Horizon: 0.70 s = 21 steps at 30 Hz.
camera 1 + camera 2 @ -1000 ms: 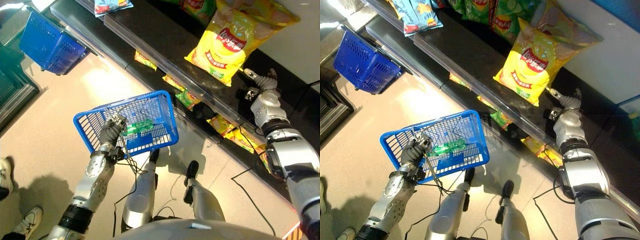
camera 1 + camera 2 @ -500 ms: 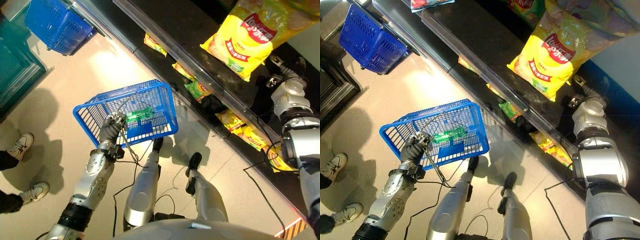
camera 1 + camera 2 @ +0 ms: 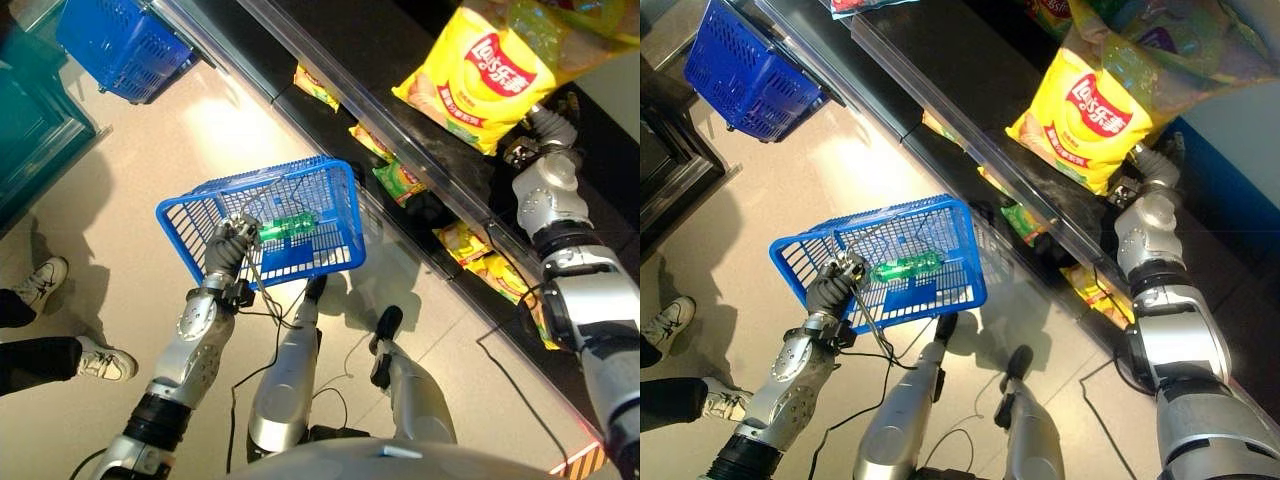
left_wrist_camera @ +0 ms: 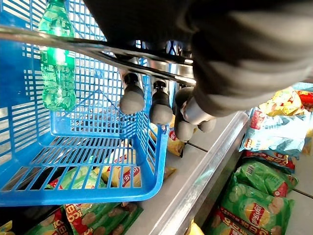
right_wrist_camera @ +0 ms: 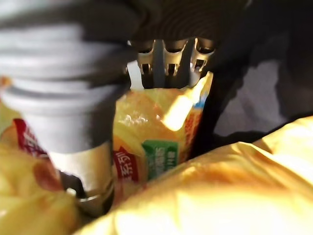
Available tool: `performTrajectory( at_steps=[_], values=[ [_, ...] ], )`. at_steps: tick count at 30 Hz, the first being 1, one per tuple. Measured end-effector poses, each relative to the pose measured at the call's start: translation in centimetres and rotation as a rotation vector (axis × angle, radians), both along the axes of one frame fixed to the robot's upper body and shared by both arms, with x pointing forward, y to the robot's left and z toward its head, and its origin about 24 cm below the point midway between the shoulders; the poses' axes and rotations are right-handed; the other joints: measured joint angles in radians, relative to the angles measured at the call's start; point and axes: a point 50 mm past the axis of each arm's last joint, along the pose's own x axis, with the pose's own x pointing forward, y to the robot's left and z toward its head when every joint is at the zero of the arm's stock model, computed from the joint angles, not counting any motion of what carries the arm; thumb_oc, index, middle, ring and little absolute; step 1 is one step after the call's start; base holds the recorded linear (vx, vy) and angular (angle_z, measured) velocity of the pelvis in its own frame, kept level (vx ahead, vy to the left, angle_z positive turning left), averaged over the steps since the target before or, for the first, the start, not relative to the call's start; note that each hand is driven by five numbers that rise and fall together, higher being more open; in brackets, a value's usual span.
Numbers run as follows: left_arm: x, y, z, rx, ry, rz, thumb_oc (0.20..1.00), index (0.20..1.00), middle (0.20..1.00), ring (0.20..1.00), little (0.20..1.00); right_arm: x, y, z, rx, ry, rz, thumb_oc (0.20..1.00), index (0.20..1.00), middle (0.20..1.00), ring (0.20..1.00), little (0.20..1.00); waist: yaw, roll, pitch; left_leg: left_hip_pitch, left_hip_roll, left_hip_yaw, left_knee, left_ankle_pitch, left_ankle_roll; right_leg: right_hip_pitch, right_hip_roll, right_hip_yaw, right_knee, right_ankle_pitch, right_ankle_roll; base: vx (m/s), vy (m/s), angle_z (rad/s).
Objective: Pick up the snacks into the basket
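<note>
A big yellow chip bag lies on the dark upper shelf at the right. My right hand is at its lower right edge. In the right wrist view the bag sits between the thumb and the fingers. My left hand is shut on the wire handle of a blue basket, held above the floor in front of the shelves. A green bottle lies inside the basket.
A second blue basket is at the far left. Small snack bags fill the lower shelf behind a clear rail. A person's shoes are at the left, beside a teal cabinet.
My right hand has moved in to the yellow bag's edge, and the bag has tilted. The camera has shifted. The person's feet have stepped closer.
</note>
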Motion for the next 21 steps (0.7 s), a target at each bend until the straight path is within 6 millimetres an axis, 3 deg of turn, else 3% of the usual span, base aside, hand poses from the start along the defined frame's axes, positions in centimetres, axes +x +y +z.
performTrajectory(
  at_steps=[4, 9, 10, 12, 18, 21],
  values=[
    [0.0, 0.0, -0.1, -0.016, 0.007, 0.006, 0.200, 0.200, 0.200, 0.200, 0.200, 0.1, 1.7, -0.4, -0.016, -0.016, 0.066, 1.000, 1.000, 1.000, 1.000, 1.000, -0.013, -0.002, 0.002, -0.001, 0.000, 0.003, 0.001, 0.000, 0.000, -0.002, -0.002, 0.002, 0.004, -0.001, 0.000, 0.00, 0.000, 0.00],
    [-0.1, 0.1, -0.1, -0.017, 0.009, 0.008, 0.200, 0.200, 0.200, 0.200, 0.200, 0.8, 1.4, -0.2, -0.032, 0.028, 0.039, 1.000, 1.000, 1.000, 1.000, 1.000, -0.011, -0.002, 0.002, 0.000, 0.004, 0.013, 0.001, 0.001, 0.001, -0.003, -0.001, 0.003, 0.006, 0.000, 0.000, 0.00, 0.000, 0.00],
    [0.0, 0.1, -0.1, -0.017, 0.008, 0.008, 0.200, 0.200, 0.200, 0.200, 0.200, 1.1, 1.2, 0.0, -0.028, 0.047, 0.026, 0.774, 0.774, 0.774, 0.774, 0.774, -0.009, -0.002, 0.002, 0.000, 0.004, 0.013, 0.001, 0.001, 0.001, -0.003, 0.000, 0.003, 0.006, 0.001, 0.000, 0.00, 0.000, 0.00],
    [-0.1, 0.1, -0.1, -0.017, 0.008, 0.008, 0.200, 0.200, 0.200, 0.200, 0.200, 1.4, 0.8, 0.1, -0.023, 0.073, 0.003, 0.200, 0.200, 0.200, 0.200, 0.200, -0.006, -0.002, 0.002, 0.000, 0.004, 0.011, 0.001, 0.002, 0.000, -0.003, 0.001, 0.003, 0.006, 0.001, 0.000, 0.00, 0.000, 0.00],
    [0.1, 0.0, 0.0, -0.019, 0.002, 0.006, 0.200, 0.200, 0.200, 0.200, 0.200, 1.4, -0.1, 0.0, -0.021, 0.109, -0.034, 0.200, 0.200, 0.200, 0.200, 0.200, 0.014, -0.002, 0.002, 0.000, 0.003, -0.005, 0.001, 0.004, -0.003, 0.000, 0.003, -0.003, 0.001, 0.000, -0.001, 0.00, 0.000, 0.00],
    [0.1, 0.0, 0.0, -0.019, 0.003, 0.004, 0.200, 0.200, 0.200, 0.200, 0.200, 1.7, 1.0, -0.4, -0.018, 0.123, -0.002, 0.200, 0.200, 0.200, 0.200, 0.200, 0.016, -0.002, 0.002, 0.000, 0.001, -0.009, 0.001, 0.004, -0.003, 0.006, 0.004, -0.007, -0.004, 0.000, -0.001, 0.01, 0.010, 0.08]
  ],
)
